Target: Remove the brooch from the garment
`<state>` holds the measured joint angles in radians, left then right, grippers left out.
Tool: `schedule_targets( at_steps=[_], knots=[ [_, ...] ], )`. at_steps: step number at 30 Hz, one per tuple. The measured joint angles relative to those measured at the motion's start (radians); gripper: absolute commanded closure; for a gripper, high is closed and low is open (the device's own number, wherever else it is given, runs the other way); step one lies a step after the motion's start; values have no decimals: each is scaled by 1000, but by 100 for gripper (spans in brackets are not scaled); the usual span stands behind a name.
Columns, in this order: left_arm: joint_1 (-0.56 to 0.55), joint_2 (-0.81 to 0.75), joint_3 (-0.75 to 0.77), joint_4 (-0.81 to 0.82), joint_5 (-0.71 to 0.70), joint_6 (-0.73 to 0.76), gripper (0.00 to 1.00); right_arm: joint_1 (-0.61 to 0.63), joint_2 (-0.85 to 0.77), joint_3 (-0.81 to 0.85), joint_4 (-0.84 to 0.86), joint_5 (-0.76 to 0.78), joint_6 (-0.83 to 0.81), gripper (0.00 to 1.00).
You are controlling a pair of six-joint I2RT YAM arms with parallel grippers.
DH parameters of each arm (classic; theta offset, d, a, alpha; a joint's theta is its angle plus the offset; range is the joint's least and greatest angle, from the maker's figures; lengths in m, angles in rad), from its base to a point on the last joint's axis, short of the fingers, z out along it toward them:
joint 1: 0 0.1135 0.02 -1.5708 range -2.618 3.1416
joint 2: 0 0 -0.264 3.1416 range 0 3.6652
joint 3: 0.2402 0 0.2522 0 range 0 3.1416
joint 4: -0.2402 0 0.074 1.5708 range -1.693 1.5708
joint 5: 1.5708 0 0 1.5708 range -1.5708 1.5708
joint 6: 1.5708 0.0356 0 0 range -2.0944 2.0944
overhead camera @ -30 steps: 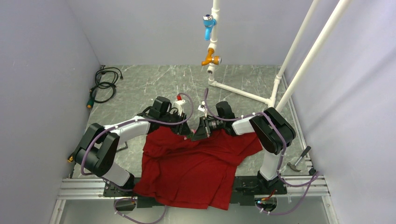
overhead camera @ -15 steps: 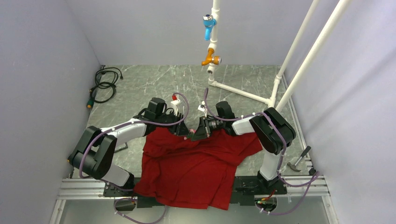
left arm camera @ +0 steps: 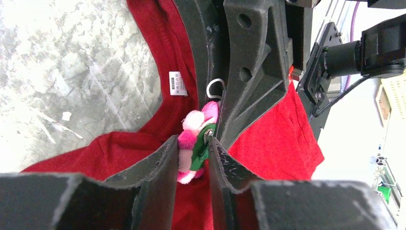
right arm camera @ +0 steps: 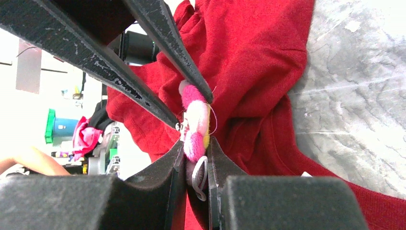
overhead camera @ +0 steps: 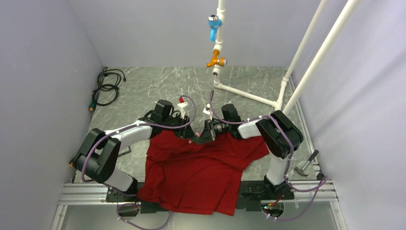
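The red garment (overhead camera: 196, 167) lies flat between the arm bases, its collar towards the far side. Its white label (left arm camera: 176, 84) shows inside the collar. The brooch (overhead camera: 194, 137), a fluffy pink and white piece with a green part, sits at the collar. In the left wrist view, my left gripper (left arm camera: 193, 141) is closed around the brooch (left arm camera: 194, 124) from the near side. In the right wrist view, my right gripper (right arm camera: 196, 142) is shut on the brooch (right arm camera: 196, 115) and its metal clasp (right arm camera: 200, 175). The two grippers meet tip to tip over the collar.
A white pipe frame (overhead camera: 249, 96) with a blue valve (overhead camera: 213, 21) and an orange valve (overhead camera: 216, 61) stands at the back. A black cable coil (overhead camera: 107, 84) lies at the back left. A hammer (overhead camera: 306, 165) lies at the right edge.
My left wrist shifted a little to the left, then came back slightly to the right. The right arm, the brooch and the garment have hardly moved.
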<state>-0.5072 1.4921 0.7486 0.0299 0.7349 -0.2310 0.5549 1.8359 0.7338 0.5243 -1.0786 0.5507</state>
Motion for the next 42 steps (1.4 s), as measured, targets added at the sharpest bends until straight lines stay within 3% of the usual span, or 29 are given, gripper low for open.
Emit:
schedule_targets(
  at_steps=[7,11,18,22,30,35,37,40,42],
  knots=[
    [-2,13,21,-12,-4,0,76,-2,-3,0,-1,1,1,100],
    [-2,16,22,-12,-2,-2,58,-3,-4,0,-2,2,1,100],
    [-2,16,-2,35,41,-21,56,-4,-4,0,-1,2,3,100],
    [-2,16,-8,55,49,-26,60,-5,-4,0,0,0,7,100],
    [-3,17,-6,44,24,-10,79,-7,-4,-8,8,-6,19,100],
    [-4,22,8,18,13,5,82,-9,-4,-10,8,-4,19,100],
    [-5,22,9,17,11,8,79,-10,-4,-10,8,-4,21,100],
    [-5,22,8,20,15,8,62,-11,-4,-10,8,-5,22,100],
    [-5,22,7,27,29,3,58,-11,-5,-10,10,-4,22,100]
  ],
)
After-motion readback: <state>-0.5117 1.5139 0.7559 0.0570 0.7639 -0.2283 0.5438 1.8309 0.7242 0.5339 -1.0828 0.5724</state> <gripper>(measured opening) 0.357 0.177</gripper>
